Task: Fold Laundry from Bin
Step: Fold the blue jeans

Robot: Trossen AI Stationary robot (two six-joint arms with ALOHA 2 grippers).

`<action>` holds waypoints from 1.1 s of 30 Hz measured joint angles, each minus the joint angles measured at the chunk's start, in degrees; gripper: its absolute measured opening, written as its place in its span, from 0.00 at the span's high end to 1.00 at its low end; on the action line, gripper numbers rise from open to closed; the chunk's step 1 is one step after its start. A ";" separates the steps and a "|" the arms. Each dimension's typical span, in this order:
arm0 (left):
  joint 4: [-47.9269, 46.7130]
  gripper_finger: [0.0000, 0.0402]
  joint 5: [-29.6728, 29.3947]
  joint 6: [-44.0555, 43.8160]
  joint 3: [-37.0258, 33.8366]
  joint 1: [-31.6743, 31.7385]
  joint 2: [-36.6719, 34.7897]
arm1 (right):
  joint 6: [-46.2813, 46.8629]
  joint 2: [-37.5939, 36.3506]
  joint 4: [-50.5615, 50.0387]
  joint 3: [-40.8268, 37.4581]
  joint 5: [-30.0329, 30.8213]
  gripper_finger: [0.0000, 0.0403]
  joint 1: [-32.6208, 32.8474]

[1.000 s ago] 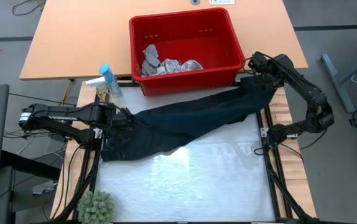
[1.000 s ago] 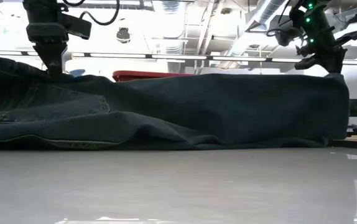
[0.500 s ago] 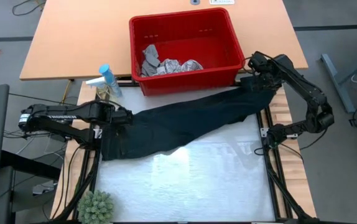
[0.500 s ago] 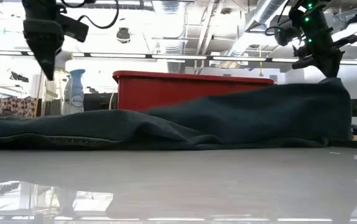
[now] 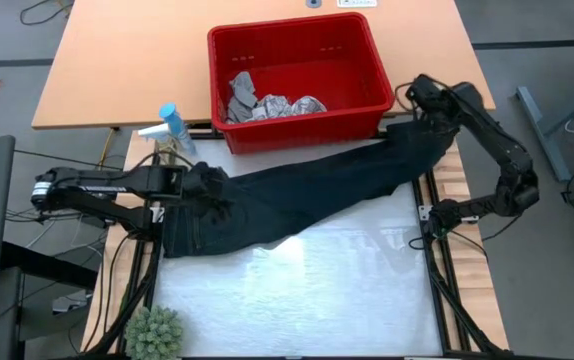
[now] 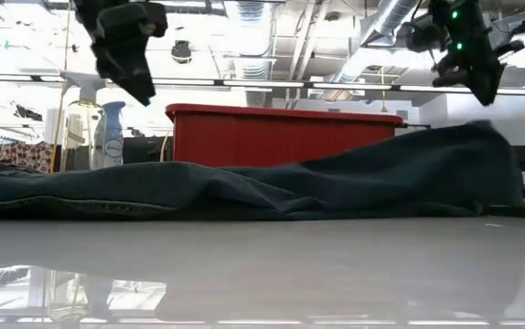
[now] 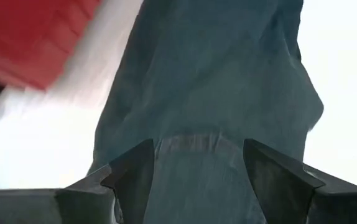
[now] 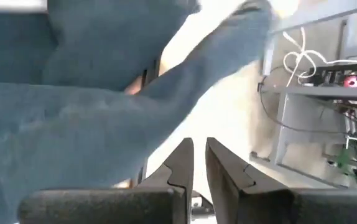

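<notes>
The dark trousers [image 5: 297,195] lie slantwise across the white table, waist end [image 5: 192,225] at the left and leg end [image 5: 415,145] humped at the far right corner. My left gripper [image 5: 212,190] hangs open above the waist end, clear of it in the low view [image 6: 134,82]; its own view [image 7: 197,168] shows the cloth below the spread fingers. My right gripper [image 6: 489,91] stands just above the leg-end hump [image 6: 477,132], only a narrow gap between its fingers [image 8: 199,149] and nothing in it. The red bin [image 5: 307,125] holds a grey cloth [image 5: 240,90] and a leaf-print cloth [image 5: 292,105].
The bin stands just beyond the table's far edge, close behind the trousers. A spray bottle [image 5: 172,125] stands at the far left corner and a small green plant [image 5: 155,330] at the near left corner. The near half of the white table [image 5: 307,290] is bare.
My left gripper has let go of the trousers' waist end, risen, tipped and moved a little toward the table's right. The waist end has dropped from its raised drape and lies flat. My right gripper has risen off the leg end, whose hump has sagged slightly.
</notes>
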 joint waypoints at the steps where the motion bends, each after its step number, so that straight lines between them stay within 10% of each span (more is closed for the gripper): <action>1: 0.61 0.41 0.02 1.35 -0.01 -0.01 0.64 | -0.05 -0.50 0.05 1.39 -0.02 0.83 0.17; 12: 1.18 0.41 -0.51 6.83 -0.04 -0.01 11.46 | -7.81 -4.98 1.86 16.53 -3.91 0.83 2.23; 22: 11.46 0.41 1.07 13.64 -0.06 0.01 19.79 | -21.01 -9.48 6.36 16.25 -45.12 0.79 16.91; 33: 15.45 0.41 0.98 19.19 -0.06 3.57 20.16 | -24.99 -3.54 13.02 6.76 -33.90 0.56 48.92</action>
